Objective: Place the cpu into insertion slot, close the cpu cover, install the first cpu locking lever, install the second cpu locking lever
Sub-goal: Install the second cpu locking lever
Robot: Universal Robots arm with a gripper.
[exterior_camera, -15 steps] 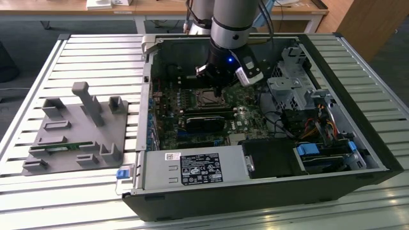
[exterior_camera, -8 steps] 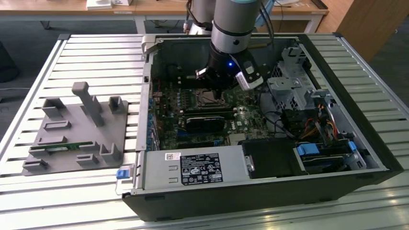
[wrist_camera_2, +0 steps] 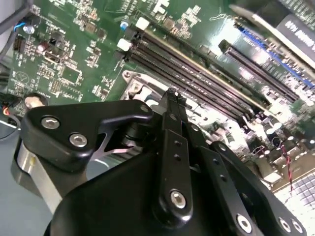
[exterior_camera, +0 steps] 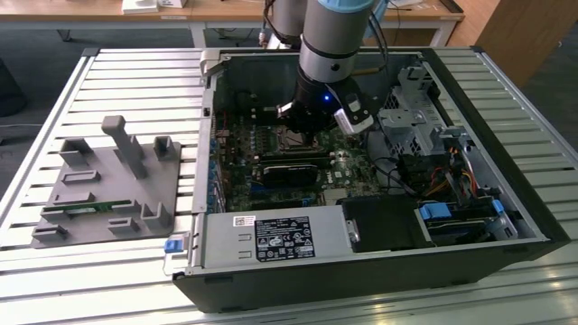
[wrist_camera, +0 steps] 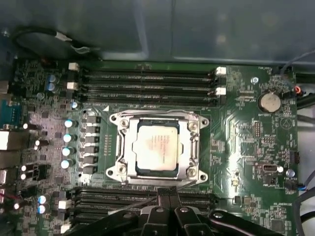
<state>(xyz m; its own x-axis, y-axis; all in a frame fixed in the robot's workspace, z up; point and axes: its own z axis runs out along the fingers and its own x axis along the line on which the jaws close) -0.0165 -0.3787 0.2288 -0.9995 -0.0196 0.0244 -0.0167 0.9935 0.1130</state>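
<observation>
Gripper [wrist_camera: 169, 192] fingers pinched shut, empty, hovering by socket; cpu [wrist_camera: 156, 147] seated, cpu cover [wrist_camera: 158, 119] down framing it.

The gripper [wrist_camera: 169, 194] hangs inside an open computer case [exterior_camera: 505, 223], low over the motherboard [wrist_camera: 246, 142]. Just beyond its fingertips, in the first wrist view, lies the insertion slot [wrist_camera: 114, 169], with the cpu [wrist_camera: 156, 148] seated in it and the cpu cover [wrist_camera: 194, 147] lying around the chip. Memory slots [wrist_camera: 147, 81] run along the socket's far side from the gripper, and more [wrist_camera: 108, 199] lie directly under the fingertips. Outside the case, towards the exterior view's left, a parts holder [exterior_camera: 104, 196] sits on the table [exterior_camera: 135, 74].
</observation>
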